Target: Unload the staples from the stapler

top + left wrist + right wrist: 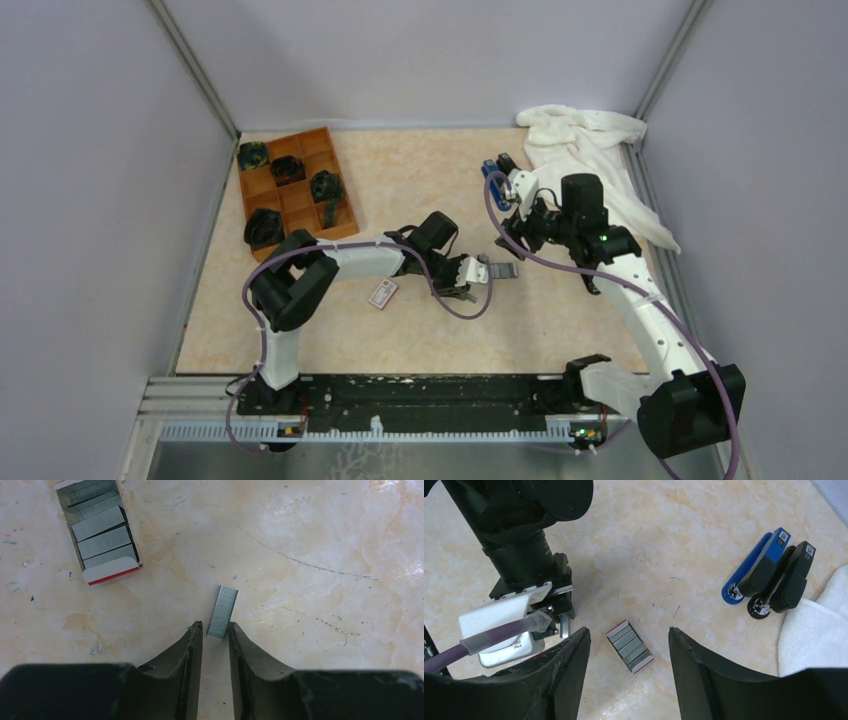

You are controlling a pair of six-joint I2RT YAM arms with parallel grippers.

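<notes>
A short silvery strip of staples (222, 611) lies flat on the table. Its near end sits between the tips of my left gripper (215, 626). The right fingertip (234, 630) touches the strip, while a thin gap shows at the other side, so the jaws are narrow but open. In the top view the left gripper (480, 272) is low at mid-table. The black stapler (791, 580) lies far off beside a blue stapler (756, 566), both closed. My right gripper (628, 630) hangs high above the table, open and empty.
An open white-and-red box of staple strips (100, 535) lies just beyond the left gripper, and shows again under the right gripper (630, 646). A small white-and-red flat box (383, 292) lies left of it. A white towel (590, 150) is at the back right and an orange tray (300, 205) at the back left.
</notes>
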